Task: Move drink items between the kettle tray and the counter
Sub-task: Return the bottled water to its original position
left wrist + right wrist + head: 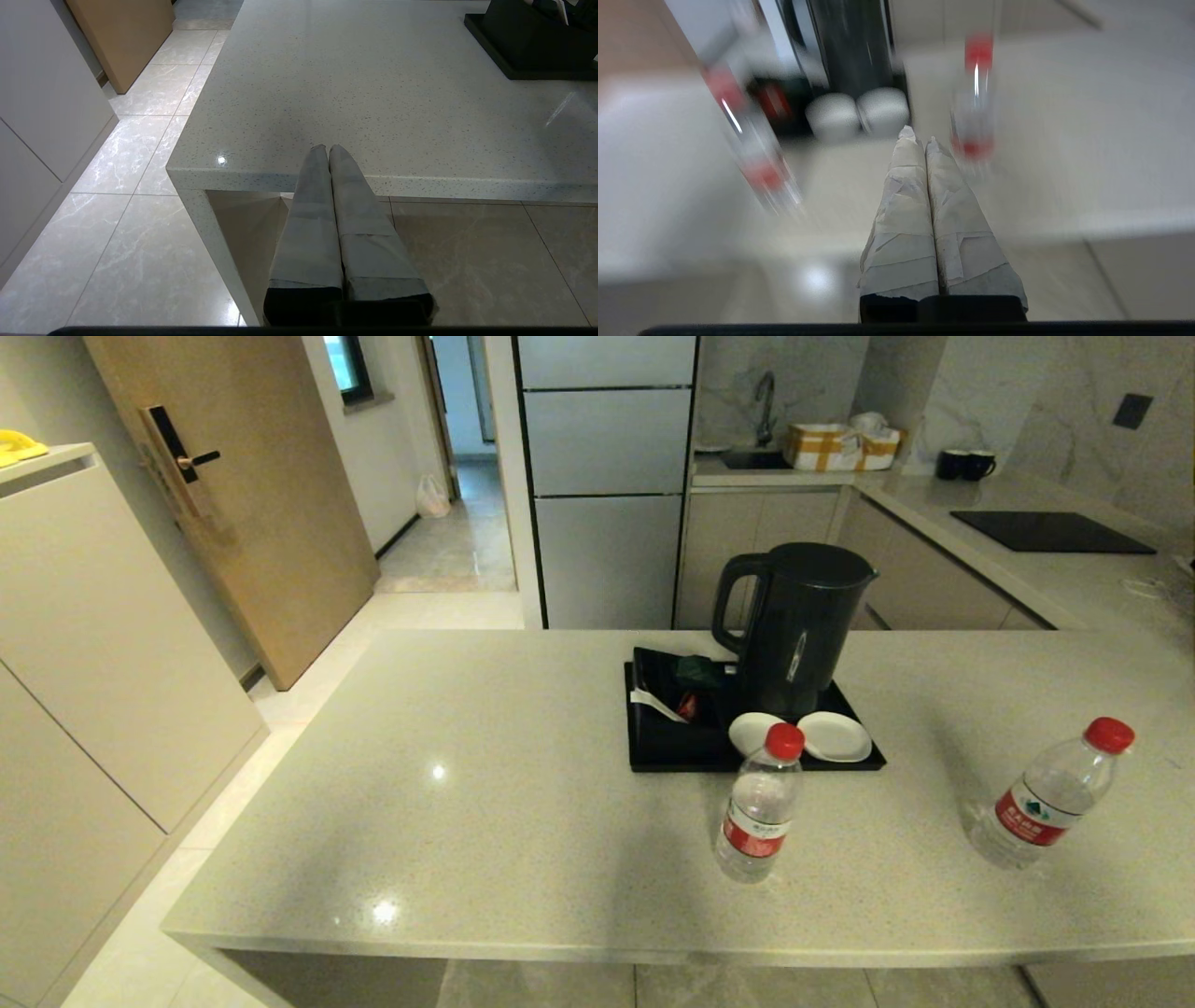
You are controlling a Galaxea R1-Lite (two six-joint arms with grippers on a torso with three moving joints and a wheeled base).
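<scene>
Left half of the counter is bare: you have open passage there. Kettle blocks the tray's back right. Near bottle stands just before the two coasters; second bottle well apart, open counter between.

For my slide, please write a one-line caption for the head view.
Two clear plastic water bottles stand on the grey speckled stone counter before the black kettle tray.

A home kitchen: sink, cooktop, stone counter.
</scene>
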